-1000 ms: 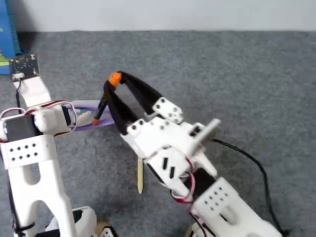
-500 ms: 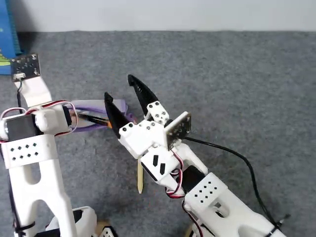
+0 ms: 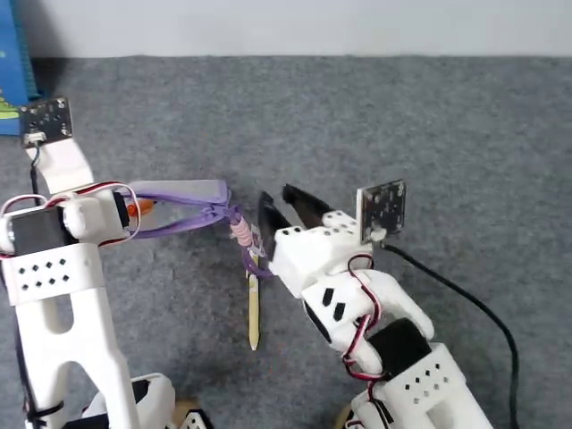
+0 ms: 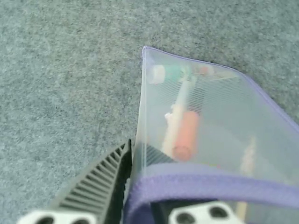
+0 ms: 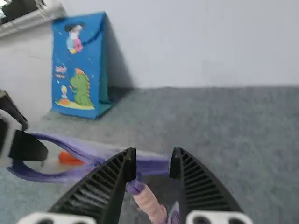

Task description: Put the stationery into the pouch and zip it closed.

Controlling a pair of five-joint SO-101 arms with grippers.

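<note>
The clear pouch [image 3: 179, 207] with a purple zip rim hangs off the table, and my left gripper [image 3: 134, 211] is shut on its end. An orange marker [image 3: 139, 207] lies inside it. In the left wrist view the pouch [image 4: 210, 116] holds the orange marker [image 4: 185, 135] and a white pen, with the left gripper [image 4: 139, 163] pinching the wall. My right gripper [image 3: 275, 197] stands open just beyond the pouch's free end, above the pink zip charm [image 3: 241, 232]. In its own view the right gripper [image 5: 153, 152] straddles the charm [image 5: 149, 207] without touching it. A wooden pencil [image 3: 254, 308] lies on the table.
Grey carpet-like table cover [image 3: 429, 125] stretches free to the far side and right. A blue gift bag [image 5: 84, 65] with a dinosaur stands at the far left by the white wall. The right arm's cable [image 3: 465, 299] trails on the near right.
My right gripper let go of the orange marker, which now lies in the pouch. It then pulled back toward the near side and dropped to the pouch's zip end.
</note>
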